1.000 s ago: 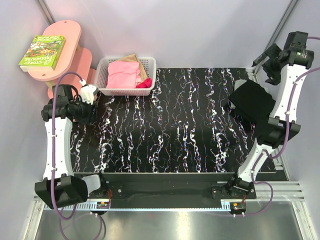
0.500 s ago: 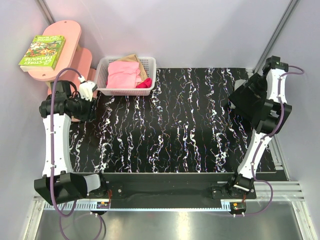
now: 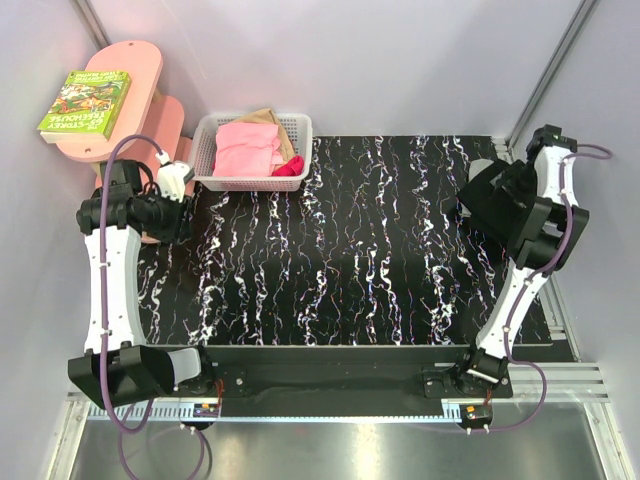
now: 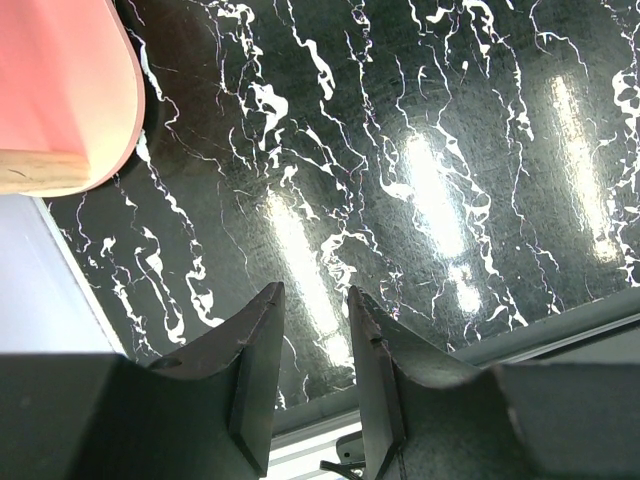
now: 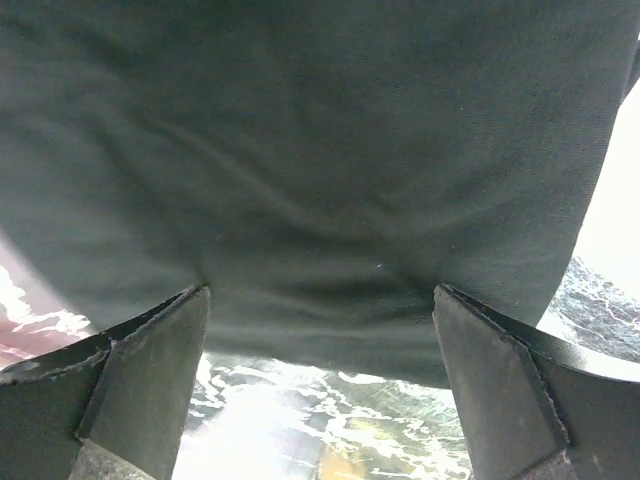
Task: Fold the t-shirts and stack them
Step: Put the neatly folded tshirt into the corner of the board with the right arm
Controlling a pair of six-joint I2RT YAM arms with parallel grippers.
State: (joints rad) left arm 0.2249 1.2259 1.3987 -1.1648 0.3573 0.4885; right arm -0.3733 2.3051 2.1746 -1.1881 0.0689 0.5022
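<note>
A folded black t-shirt (image 3: 498,205) lies at the right side of the marbled black table (image 3: 340,250); no print shows on it. A sliver of light grey t-shirt (image 3: 482,168) pokes out from under its far left corner. My right gripper (image 3: 522,183) hangs low over the black shirt's far edge. In the right wrist view this gripper (image 5: 320,290) is wide open, with the black cloth (image 5: 320,150) just past the fingertips and nothing held. My left gripper (image 3: 177,182) hovers at the table's far left; its fingers (image 4: 258,350) stand a narrow gap apart and hold nothing.
A white basket (image 3: 301,128) with pink and tan cloth stands at the back left of the table. A pink stool (image 3: 130,100) (image 4: 60,90) carrying a green book (image 3: 85,102) sits close beside the left gripper. Grey walls and metal posts enclose the sides.
The right arm has swung down from its raised pose at the back right corner onto the black shirt. The left arm has risen slightly.
</note>
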